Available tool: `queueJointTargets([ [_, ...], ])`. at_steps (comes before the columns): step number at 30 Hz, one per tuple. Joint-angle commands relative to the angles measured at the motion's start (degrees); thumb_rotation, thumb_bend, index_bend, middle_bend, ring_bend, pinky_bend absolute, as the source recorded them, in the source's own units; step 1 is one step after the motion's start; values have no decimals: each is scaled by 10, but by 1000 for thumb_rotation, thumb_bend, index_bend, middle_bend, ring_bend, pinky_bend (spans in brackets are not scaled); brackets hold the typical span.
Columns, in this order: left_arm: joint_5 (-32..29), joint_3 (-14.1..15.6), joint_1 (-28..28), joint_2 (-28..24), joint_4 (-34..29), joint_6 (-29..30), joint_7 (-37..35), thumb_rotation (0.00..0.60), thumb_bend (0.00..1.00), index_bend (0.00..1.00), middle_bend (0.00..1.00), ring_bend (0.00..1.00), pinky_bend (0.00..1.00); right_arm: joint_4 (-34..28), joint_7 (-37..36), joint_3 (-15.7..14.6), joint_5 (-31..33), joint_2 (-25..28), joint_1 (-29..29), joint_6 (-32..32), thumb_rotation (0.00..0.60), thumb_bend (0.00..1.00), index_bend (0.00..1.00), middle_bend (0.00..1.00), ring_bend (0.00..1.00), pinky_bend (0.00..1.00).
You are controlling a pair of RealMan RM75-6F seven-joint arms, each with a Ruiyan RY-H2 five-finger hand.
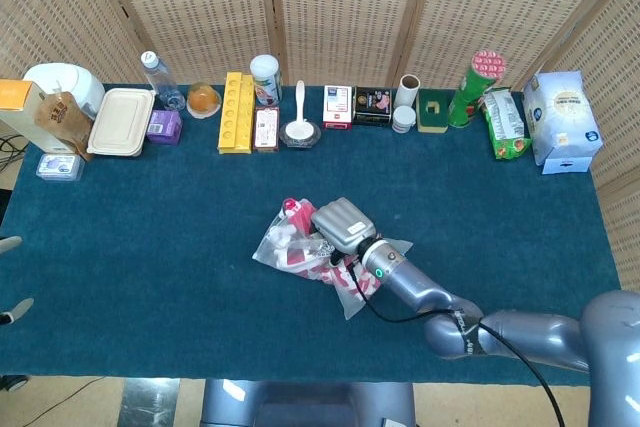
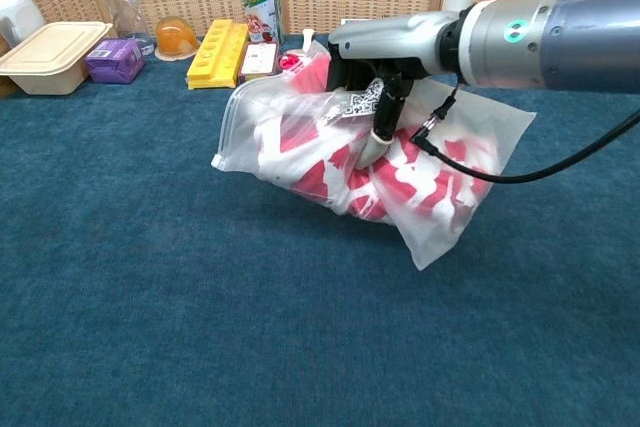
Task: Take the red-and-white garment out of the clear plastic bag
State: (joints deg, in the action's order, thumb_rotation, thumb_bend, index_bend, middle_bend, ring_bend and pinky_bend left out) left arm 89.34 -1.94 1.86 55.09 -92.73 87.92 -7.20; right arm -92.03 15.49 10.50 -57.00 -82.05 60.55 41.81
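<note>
The clear plastic bag [image 2: 488, 133] hangs in the air above the blue table, tilted, its lower corner pointing down to the right. The red-and-white garment [image 2: 404, 183] is bunched inside it. My right hand [image 2: 374, 85] grips the bag from above near its top middle, fingers curled into the plastic. In the head view the bag [image 1: 291, 248] sits at table centre under the right hand [image 1: 342, 223]. The bag's sealed edge [image 2: 226, 133] faces left. Two grey fingertips [image 1: 8, 244] of my left hand show at the left edge of the head view; nothing is between them.
A row of goods lines the back edge: water bottle [image 1: 152, 71], beige lunch box [image 1: 121, 121], purple box [image 1: 163, 126], yellow tray [image 1: 235, 111], white can [image 1: 265, 77], green tube [image 1: 474, 85], white bag [image 1: 562, 119]. The blue cloth [image 2: 150, 327] lies bare in front.
</note>
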Motion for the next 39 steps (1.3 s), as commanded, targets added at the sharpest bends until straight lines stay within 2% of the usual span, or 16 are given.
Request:
queueJointTargets([
  [1, 17, -3, 16, -9, -16, -10, 22, 600, 116, 207, 248, 211, 244, -40, -32, -6, -55, 39, -30, 6, 600, 213, 911, 920, 1000, 1000],
  [11, 83, -17, 92, -31, -51, -63, 69, 600, 116, 244, 318, 276, 303, -100, -82, -20, -143, 74, -42, -6, 600, 213, 910, 920, 1000, 1000],
  [14, 100, -17, 115, -35, -63, -87, 82, 600, 116, 278, 374, 321, 318, -106, -93, -20, -155, 74, -42, -9, 600, 213, 910, 920, 1000, 1000],
  [16, 110, -18, 132, -39, -72, -106, 91, 600, 116, 307, 452, 388, 354, -108, -100, -18, -159, 72, -40, -11, 600, 213, 910, 920, 1000, 1000],
  [18, 116, -20, 148, -41, -82, -124, 98, 600, 116, 342, 577, 496, 425, -109, -107, -15, -161, 71, -38, -13, 600, 213, 911, 920, 1000, 1000],
  [21, 126, -24, 183, -43, -100, -167, 101, 600, 117, 396, 768, 678, 647, -111, -118, -11, -167, 65, -34, -17, 600, 213, 911, 920, 1000, 1000],
  [24, 125, -27, 211, -43, -112, -201, 98, 600, 115, 412, 891, 803, 799, -108, -123, -11, -173, 60, -31, -19, 600, 214, 911, 920, 1000, 1000],
  [26, 125, -28, 218, -42, -115, -209, 99, 600, 116, 412, 937, 854, 844, -108, -124, -11, -174, 59, -30, -20, 600, 214, 911, 920, 1000, 1000],
  [29, 125, -30, 248, -30, -127, -247, 92, 600, 115, 413, 985, 910, 892, -111, -129, -12, -179, 52, -27, -24, 600, 214, 911, 920, 1000, 1000],
  [34, 114, -26, 284, -29, -148, -295, 58, 598, 130, 412, 1000, 970, 942, -110, -133, -11, -184, 43, -24, -23, 600, 214, 911, 920, 1000, 1000],
  [39, 117, -22, 300, -24, -155, -307, 53, 588, 179, 412, 1000, 987, 958, -107, -138, -9, -184, 38, -20, -26, 600, 214, 911, 920, 1000, 1000],
])
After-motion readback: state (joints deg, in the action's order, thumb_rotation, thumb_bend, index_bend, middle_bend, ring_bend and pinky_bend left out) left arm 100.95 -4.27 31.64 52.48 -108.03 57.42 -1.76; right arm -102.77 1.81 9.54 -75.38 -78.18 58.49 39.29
